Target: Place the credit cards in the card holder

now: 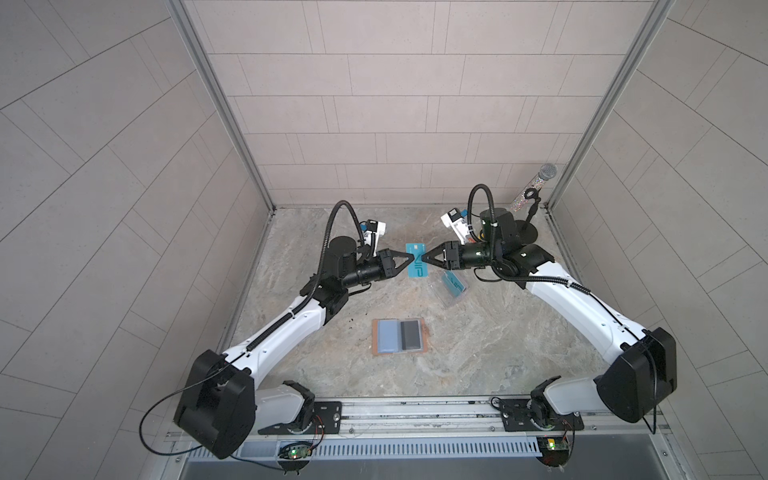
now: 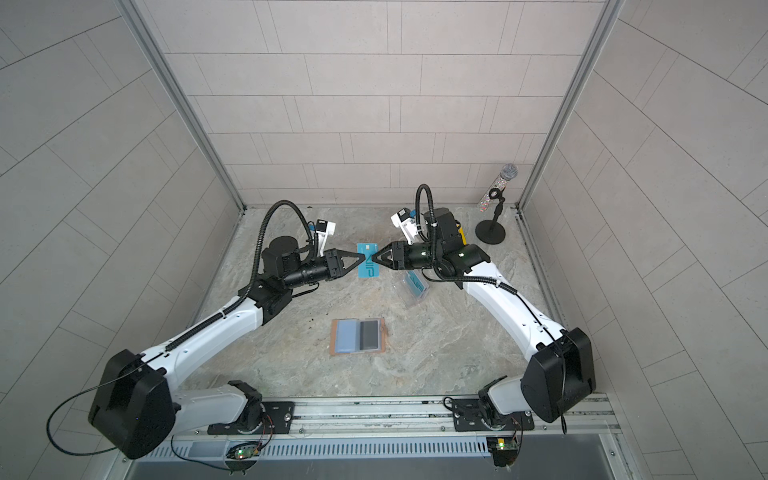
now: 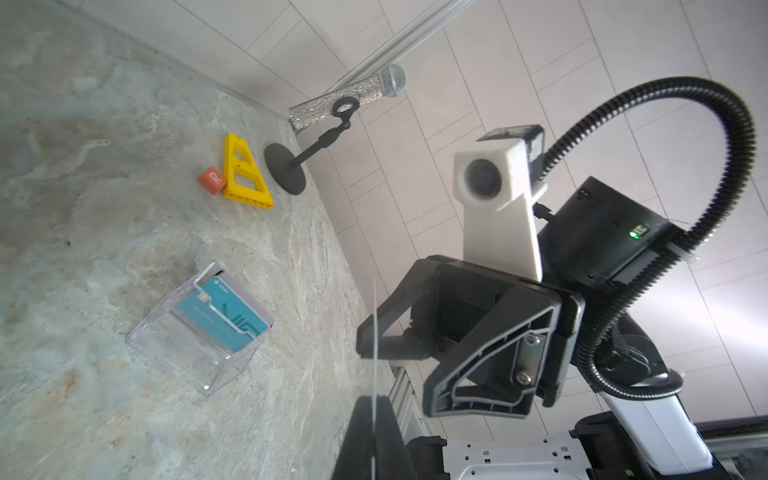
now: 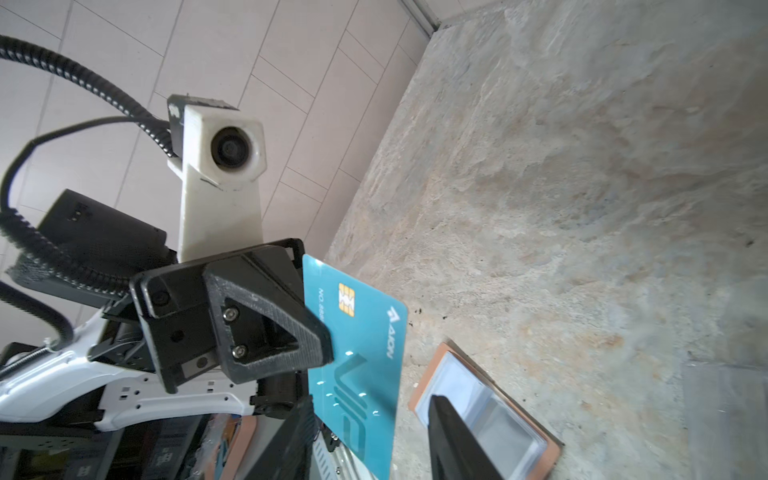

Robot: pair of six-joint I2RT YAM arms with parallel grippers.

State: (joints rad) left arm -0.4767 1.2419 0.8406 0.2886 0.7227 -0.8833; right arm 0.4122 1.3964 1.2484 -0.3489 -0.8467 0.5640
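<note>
The left gripper (image 1: 409,258) is clamped tight on one edge of the teal card (image 1: 417,272) and holds it in the air above the table (image 1: 478,353), printed face up in both top views. The right gripper (image 1: 424,258) reaches in from the opposite edge, jaws parted with the card between them (seen in the right wrist view). The card holder (image 1: 375,337) lies open on the table, well apart from this card, and a second teal card (image 1: 453,284) sits in the clear stand (image 1: 451,299)
</note>
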